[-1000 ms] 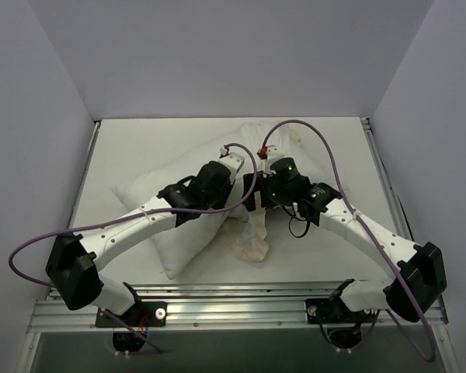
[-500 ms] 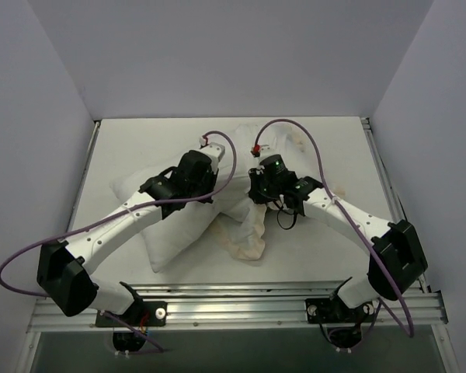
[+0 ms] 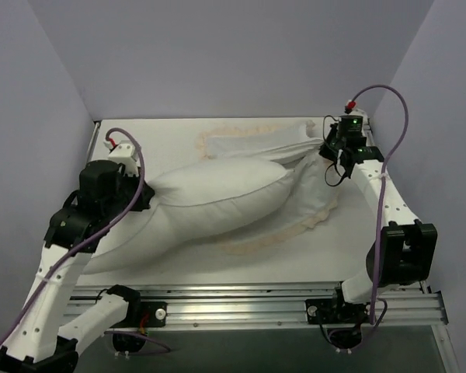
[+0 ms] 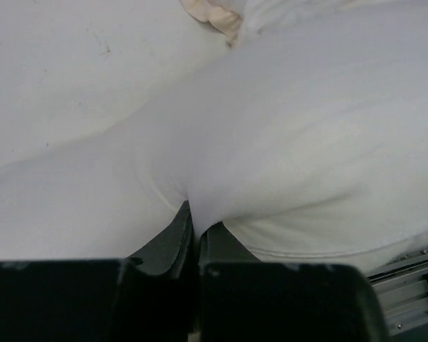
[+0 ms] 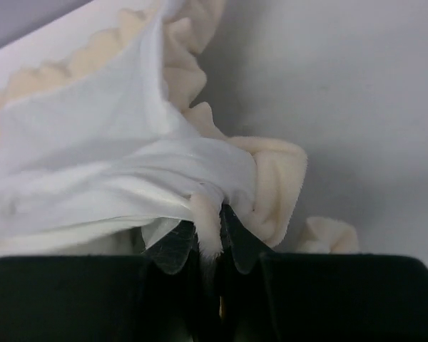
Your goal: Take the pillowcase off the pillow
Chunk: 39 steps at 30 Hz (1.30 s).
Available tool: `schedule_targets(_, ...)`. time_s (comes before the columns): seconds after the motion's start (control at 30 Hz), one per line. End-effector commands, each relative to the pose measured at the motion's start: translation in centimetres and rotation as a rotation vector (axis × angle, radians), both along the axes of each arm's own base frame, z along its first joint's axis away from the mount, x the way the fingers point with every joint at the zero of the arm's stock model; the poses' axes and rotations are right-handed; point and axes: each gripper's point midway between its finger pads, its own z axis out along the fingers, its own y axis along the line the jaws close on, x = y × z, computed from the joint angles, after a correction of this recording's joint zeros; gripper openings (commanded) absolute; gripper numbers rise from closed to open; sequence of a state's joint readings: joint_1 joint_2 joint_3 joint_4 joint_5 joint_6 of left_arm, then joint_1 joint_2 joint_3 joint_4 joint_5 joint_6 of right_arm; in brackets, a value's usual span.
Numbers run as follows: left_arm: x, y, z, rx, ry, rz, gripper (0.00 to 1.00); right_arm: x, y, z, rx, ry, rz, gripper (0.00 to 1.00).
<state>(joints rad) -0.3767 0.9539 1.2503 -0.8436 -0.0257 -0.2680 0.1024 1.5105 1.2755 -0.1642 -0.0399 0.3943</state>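
The left gripper (image 3: 145, 196) pinched the pillow's (image 3: 217, 194) left side. The pillow lay across mid-table (image 3: 159, 140), its right end against the pillowcase (image 3: 252, 144), whose ruffled edge the right gripper (image 3: 326, 149) pinched, far right.

Left arm (image 3: 58, 260) far left, jaws clamped; right arm (image 3: 380, 190) stretched far right, jaws clamped.

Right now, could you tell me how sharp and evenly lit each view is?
Top external: even, soft light and sharp, though the white pillow has little contrast against the table. Left wrist: pillow fabric soft and featureless, the left gripper a dark blur at the bottom edge. Right wrist: the pillowcase ruffles fairly crisp, the right gripper dark and out of focus.
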Motion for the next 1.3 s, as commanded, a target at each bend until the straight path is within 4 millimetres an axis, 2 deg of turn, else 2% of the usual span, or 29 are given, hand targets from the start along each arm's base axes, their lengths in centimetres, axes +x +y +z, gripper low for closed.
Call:
schedule_targets(0.0, -2.1, 2.1, 5.3, -0.043, -0.16, 0.04, 0.02, 1.3, -6.5, 1.8, -0.053, -0.035, -0.229, 0.0)
schedule_targets(0.03, -3.0, 2.3, 6.0, -0.054, -0.188, 0.03, 0.02, 1.6, -6.4, 2.0, -0.046, -0.039, -0.226, 0.0)
schedule_targets(0.07, -3.5, 2.4, 6.4, -0.051, -0.209, 0.024, 0.02, 1.9, -7.8, 1.7, -0.046, -0.032, -0.255, 0.0)
schedule_targets(0.13, -4.6, 3.1, 7.5, -0.058, -0.26, 0.035, 0.02, 2.6, -7.9, 2.6, -0.042, -0.052, -0.254, 0.0)
schedule_targets(0.2, -5.0, 3.6, 8.0, -0.057, -0.284, 0.053, 0.02, 3.5, -7.7, 2.8, -0.037, -0.057, -0.235, 0.0)
schedule_targets(0.23, -5.2, 3.9, 8.4, -0.056, -0.296, 0.061, 0.02, 4.2, -7.4, 4.3, -0.028, -0.089, -0.22, 0.0)
schedule_targets(0.27, -5.0, 4.3, 8.5, -0.046, -0.302, 0.083, 0.02, 4.9, -7.3, 4.5, -0.034, -0.089, -0.214, 0.0)
schedule_targets(0.3, -4.7, 4.5, 8.5, -0.038, -0.305, 0.095, 0.02, 5.2, -7.4, 4.8, -0.051, -0.085, -0.207, 0.0)
schedule_targets(0.33, -4.1, 4.6, 8.6, -0.023, -0.301, 0.105, 0.02, 6.3, -7.7, 6.4, -0.061, -0.115, -0.216, 0.0)
schedule_targets(0.4, -2.9, 5.2, 8.7, 0.009, -0.297, 0.153, 0.02, 6.8, -8.2, 8.0, -0.093, -0.132, -0.224, 0.0)
schedule_targets(0.43, -1.6, 5.1, 8.2, 0.037, -0.271, 0.163, 0.02, 7.4, -8.7, 8.6, -0.112, -0.14, -0.239, 0.0)
schedule_targets(0.47, -1.1, 5.2, 9.0, 0.04, -0.282, 0.179, 0.02, 8.0, -9.0, 12.1, -0.12, -0.211, -0.249, 0.0)
schedule_targets(0.53, 1.0, 5.2, 9.4, 0.075, -0.266, 0.206, 0.02, 8.6, -9.6, 14.2, -0.146, -0.242, -0.263, 0.0)
schedule_targets(0.57, 1.3, 5.2, 11.9, 0.053, -0.314, 0.213, 0.02, 8.6, -10.1, 17.7, -0.159, -0.307, -0.289, 0.0)
schedule_targets(0.6, 1.7, 4.9, 13.1, 0.039, -0.334, 0.207, 0.02, 8.7, -10.5, 19.3, -0.176, -0.335, -0.3, 0.0)
schedule_targets(0.63, 2.5, 4.4, 14.0, 0.025, -0.345, 0.197, 0.02, 9.3, -10.9, 19.6, -0.187, -0.336, -0.312, 0.0)
schedule_targets(0.67, 2.2, 4.2, 16.9, -0.012, -0.411, 0.185, 0.02, 9.0, -11.4, 22.7, -0.196, -0.393, -0.337, 0.0)
schedule_targets(0.73, 2.1, 2.7, 20.2, -0.094, -0.497, 0.12, 0.02, 9.9, -11.8, 22.9, -0.208, -0.396, -0.349, 0.0)
schedule_targets(0.77, 1.8, 2.1, 21.6, -0.13, -0.533, 0.092, 0.02, 10.3, -11.5, 23.6, -0.199, -0.427, -0.334, 0.0)
schedule_targets(0.8, 1.3, 1.7, 24.1, -0.174, -0.602, 0.066, 0.02, 10.7, -11.3, 23.0, -0.199, -0.421, -0.319, 0.0)
schedule_targets(0.9, 0.4, -0.4, 27.4, -0.272, -0.683, -0.047, 0.02, 11.4, -10.0, 21.9, -0.175, -0.445, -0.272, 0.0)
schedule_targets(0.93, 0.1, -1.3, 27.8, -0.306, -0.688, -0.094, 0.02, 11.3, -9.8, 19.1, -0.182, -0.39, -0.264, 0.0)
schedule_targets(1.0, -0.5, -2.3, 29.4, -0.364, -0.741, -0.152, 0.02, 11.5, -9.2, 16.3, -0.186, -0.351, -0.258, 0.0)
schedule_targets(1.03, -0.8, -3.1, 29.5, -0.408, -0.734, -0.187, 0.02, 11.4, -9.1, 12.7, -0.191, -0.278, -0.247, 0.0)
schedule_targets(1.07, -1.5, -4.1, 29.8, -0.439, -0.74, -0.256, 0.02, 11.4, -9.0, 11.0, -0.188, -0.249, -0.244, 0.0)
schedule_targets(1.1, -1.8, -4.6, 30.6, -0.472, -0.764, -0.284, 0.02, 11.3, -7.7, 9.2, -0.187, -0.216, -0.215, 0.0)
schedule_targets(1.13, -1.5, -5.2, 30.4, -0.5, -0.741, -0.306, 0.02, 11.0, -6.9, 5.9, -0.183, -0.15, -0.183, 0.0)
schedule_targets(1.2, -1.2, -5.7, 30.3, -0.515, -0.726, -0.326, 0.02, 10.9, -5.5, 3.1, -0.173, -0.103, -0.147, 0.0)
schedule_targets(1.27, -0.3, -5.2, 29.7, -0.495, -0.715, -0.277, 0.02, 10.3, -5.2, 0.6, -0.183, -0.051, -0.147, 0.0)
